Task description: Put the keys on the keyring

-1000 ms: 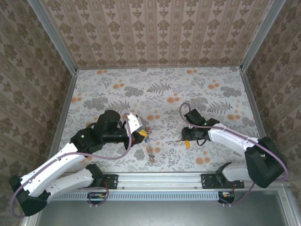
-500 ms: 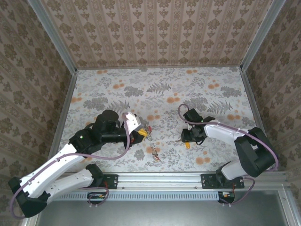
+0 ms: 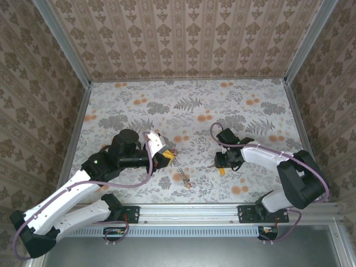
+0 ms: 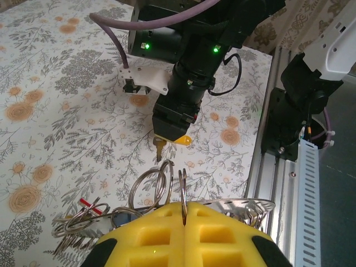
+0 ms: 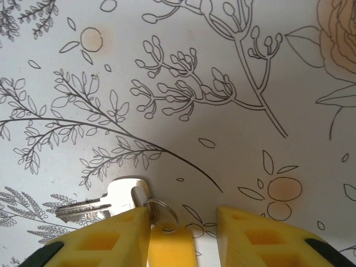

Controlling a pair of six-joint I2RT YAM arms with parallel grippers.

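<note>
**Keyring** [image 3: 179, 174]: a chain of silver wire loops. One loop is pinched edge-on at the tips of the left gripper [image 4: 183, 214], which is fully shut on it. In the left wrist view the other loops fan out below the held one, and the free end trails on the floral table cover [image 3: 189, 111]. A red sliver [image 4: 84, 201] shows among the low loops; whether it is a key head cannot be told.

**Change over the last second:** the keyring's free end lay almost straight nearward of the held loop. It now slants off to the right of it, towards the loose key. The held loop has barely shifted. The right arm's elbow has folded inward, while its gripper has kept its station.

**Yellow-tagged key** [image 5: 104, 203]: flat on the cover, well apart from the keyring, on the keyring's right. It has a silver blade and head, with a small split ring [image 5: 162, 214] through the head and a yellow tag [image 5: 166, 246] on that split ring.

**Right gripper** [image 5: 182, 218]: jaws partly open, straddling the yellow tag. One finger touches the key's head at the split ring. The other stands clear, with bare cover between it and the tag. Nothing is gripped yet.

**Judgement:** this key is not on the keyring. The step in hand looks like the pick-up of the key, with the left arm holding the keyring ready.

**Risk:** the thin tag may slip, or the key may swivel on its split ring as the jaws close. Either way the key would reach the keyring badly turned.
</note>
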